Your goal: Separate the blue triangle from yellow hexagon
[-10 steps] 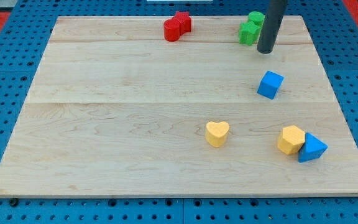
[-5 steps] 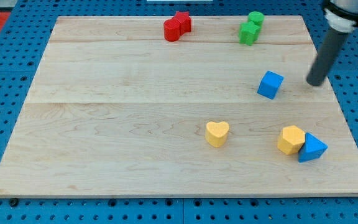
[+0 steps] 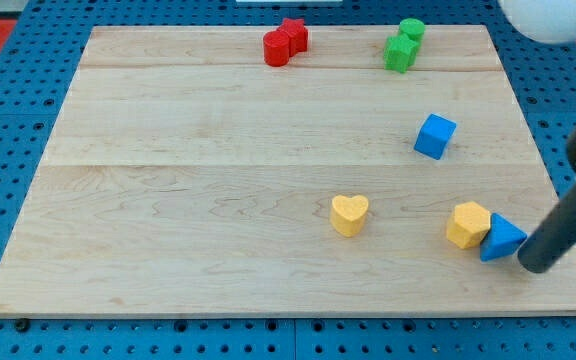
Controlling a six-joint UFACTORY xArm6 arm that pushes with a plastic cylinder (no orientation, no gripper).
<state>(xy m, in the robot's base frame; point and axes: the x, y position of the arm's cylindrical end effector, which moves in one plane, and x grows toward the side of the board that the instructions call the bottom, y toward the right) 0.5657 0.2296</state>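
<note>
our tip (image 3: 537,263) has swung down from beside the blue cube (image 3: 435,136) to just right of the blue triangle (image 3: 501,239); no claw here. triangle touches yellow hexagon (image 3: 468,224), apex up-left, bottom right of board (image 3: 218,140).

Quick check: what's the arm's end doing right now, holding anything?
No gripper: my tip holds nothing. It sits at the view's right of the blue triangle, close or just touching; the triangle touches the yellow hexagon.

my tip (image 3: 535,264) – just right of blue triangle (image 3: 502,239) | yellow hexagon (image 3: 468,224) – touching triangle's left
</note>
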